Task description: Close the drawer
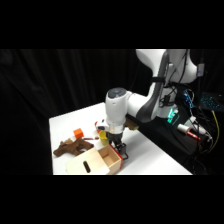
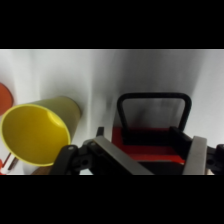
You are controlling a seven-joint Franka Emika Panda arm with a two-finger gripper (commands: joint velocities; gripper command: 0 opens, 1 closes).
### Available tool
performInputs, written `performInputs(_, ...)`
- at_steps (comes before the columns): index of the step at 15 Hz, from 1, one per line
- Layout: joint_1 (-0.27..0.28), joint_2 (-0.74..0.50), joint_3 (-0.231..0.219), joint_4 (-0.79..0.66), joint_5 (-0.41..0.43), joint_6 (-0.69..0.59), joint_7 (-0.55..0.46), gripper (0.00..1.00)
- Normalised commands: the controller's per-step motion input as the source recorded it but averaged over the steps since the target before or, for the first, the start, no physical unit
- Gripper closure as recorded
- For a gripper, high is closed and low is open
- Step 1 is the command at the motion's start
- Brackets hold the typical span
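**Gripper parked right at the drawer front**

The drawer is pulled out of the pale cabinet at the table's 6 o'clock edge. The gripper sits at its red front, fingers spread apart either side of the loop handle, not clamping it. A yellow cup sits at 9 o'clock in the wrist view.
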Motion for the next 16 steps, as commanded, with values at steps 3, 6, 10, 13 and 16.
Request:
performInputs(3,-0.128,0.61,0.144,0.97,0.099,-0.59,-0.17,0.0)
performInputs(6,-0.033,0.58,0.055,0.96,0.02,-0.41,-0.04,0.0)
performInputs(10,0.009,0.4,0.003,0.75,-0.029,-0.25,0.01,0.0)
performInputs(13,-0.012,0.19,-0.034,0.49,-0.045,-0.11,0.02,0.0)
performInputs(16,-0.035,0.05,-0.044,0.3,-0.045,-0.06,0.03,0.0)
